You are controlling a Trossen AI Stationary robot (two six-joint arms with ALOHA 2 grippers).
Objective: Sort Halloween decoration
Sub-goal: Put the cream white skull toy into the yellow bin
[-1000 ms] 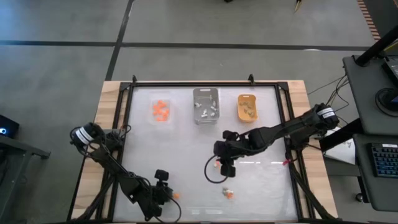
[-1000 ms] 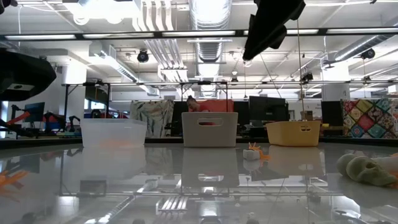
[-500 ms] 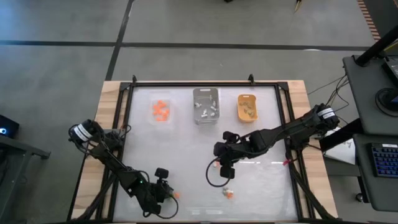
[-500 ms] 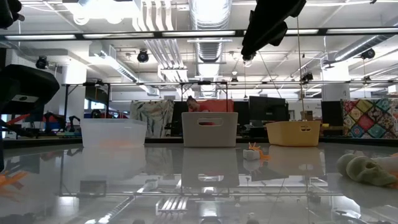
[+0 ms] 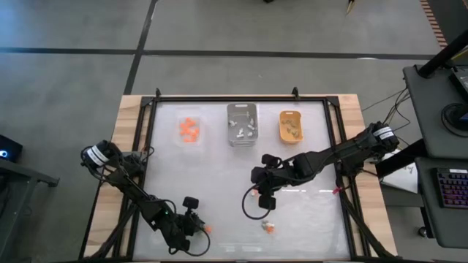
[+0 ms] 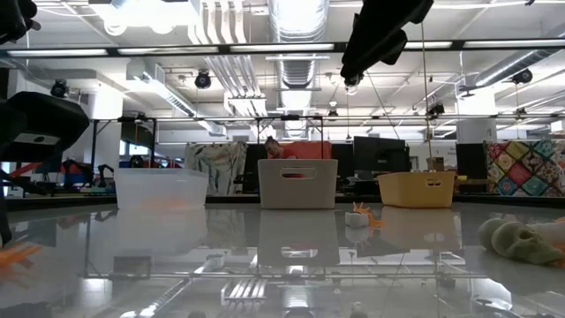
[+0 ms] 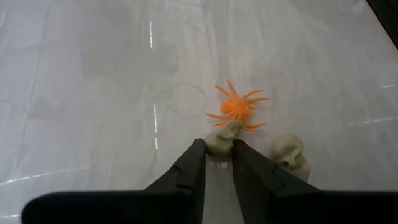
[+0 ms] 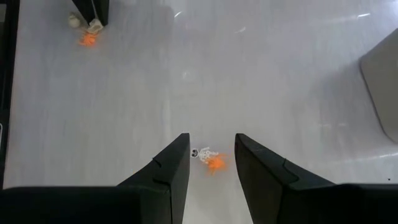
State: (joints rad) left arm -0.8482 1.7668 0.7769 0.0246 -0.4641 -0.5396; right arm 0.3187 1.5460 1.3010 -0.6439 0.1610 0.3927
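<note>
Pinching a small tan skull (image 7: 221,138) between its narrowed fingertips, the left gripper (image 7: 217,155) sits at the table's (image 5: 219,175) near edge, far from the grey tray (image 5: 242,123). An orange spider (image 7: 238,109) lies touching that skull, just beyond the fingertips, and a second tan skull (image 7: 289,152) rests just beside the fingers. The right gripper (image 8: 211,149) hangs nearer the grey tray, fingers apart and holding nothing, above a white skeleton (image 8: 204,153) and another orange trinket (image 8: 216,163).

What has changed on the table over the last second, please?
The left hand has moved slightly toward the table centre and closed on a tan skull beside the orange spider. The right hand stays open above a small skeleton; the trays are unmoved.
</note>
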